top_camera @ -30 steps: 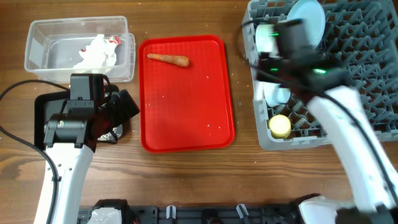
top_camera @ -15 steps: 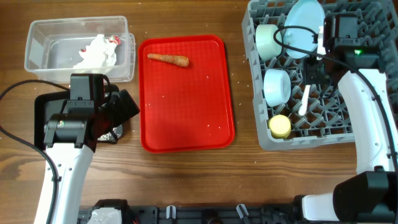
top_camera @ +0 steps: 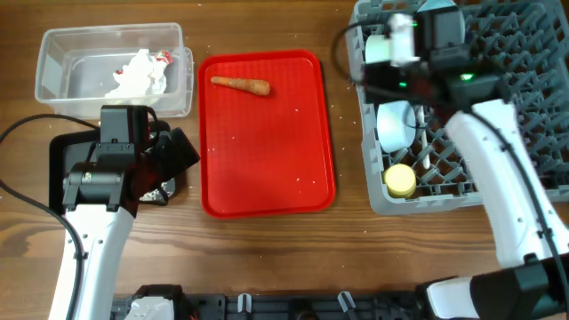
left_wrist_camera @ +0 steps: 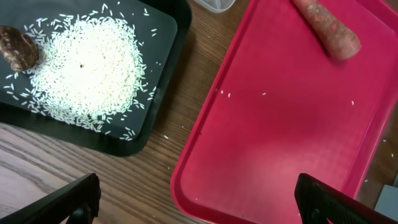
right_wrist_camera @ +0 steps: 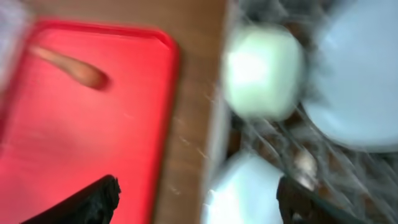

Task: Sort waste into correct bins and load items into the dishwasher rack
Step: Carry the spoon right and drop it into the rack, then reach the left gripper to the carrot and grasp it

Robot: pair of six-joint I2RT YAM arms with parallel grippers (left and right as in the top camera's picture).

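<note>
1. The left gripper (left_wrist_camera: 196, 191) hangs over the gap between the black tray (left_wrist_camera: 166, 59) and the red serving tray (top_camera: 267, 169), its two fingers spread wide with nothing between them.
2. In the black tray lie a heap of white rice-like grains (left_wrist_camera: 87, 68) and, at its far left edge, the small brown food lump (left_wrist_camera: 17, 55).
3. The orange carrot (top_camera: 240, 84) lies on the red serving tray near its top edge, alone apart from a few stray grains.
4. The clear tub (top_camera: 53, 62) holds the crumpled white napkin (top_camera: 138, 76), with the red snack wrapper (top_camera: 160, 57) touching it.
5. The right gripper (right_wrist_camera: 198, 200) is over the far-left part of the dishwasher rack (top_camera: 533, 89), fingers apart and empty (its wrist view is badly blurred).
6. In the rack sit the mint-white bowl (right_wrist_camera: 261, 71), the pale-blue plate (right_wrist_camera: 354, 81) beside it, the blue bowl (top_camera: 391, 124) and the yellow cup (top_camera: 399, 180).
</note>
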